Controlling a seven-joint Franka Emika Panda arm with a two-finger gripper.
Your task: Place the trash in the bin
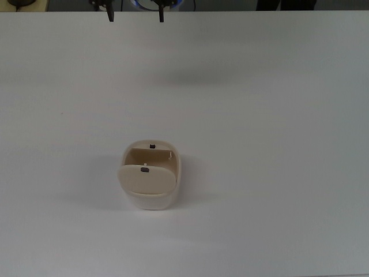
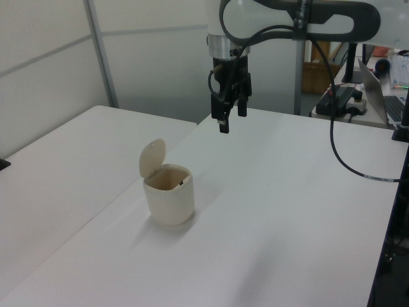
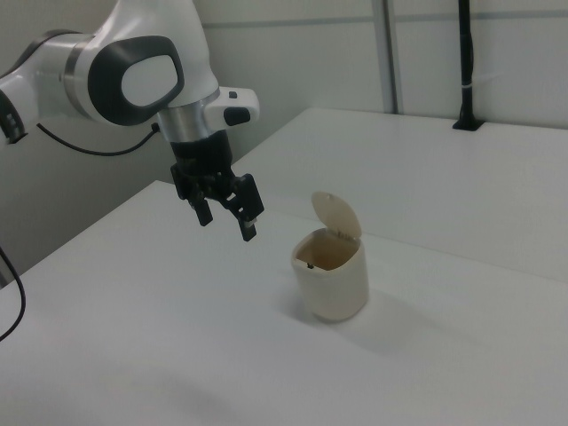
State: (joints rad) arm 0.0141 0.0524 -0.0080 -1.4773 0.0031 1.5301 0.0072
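Note:
The cream-beige bin stands on the white table with its flap lid swung up. It shows again as the bin in the left view and the bin in the right view. My gripper is at the top view's upper edge, far from the bin. The gripper hangs high above the table, open, with nothing between its fingers. In the right view the gripper is to the right view's left of the bin and apart from it. No crumpled paper ball shows in any view.
A black cable loops from the arm over the table at the left view's right. Equipment sits on a second table behind. A black post stands at the far table edge in the right view.

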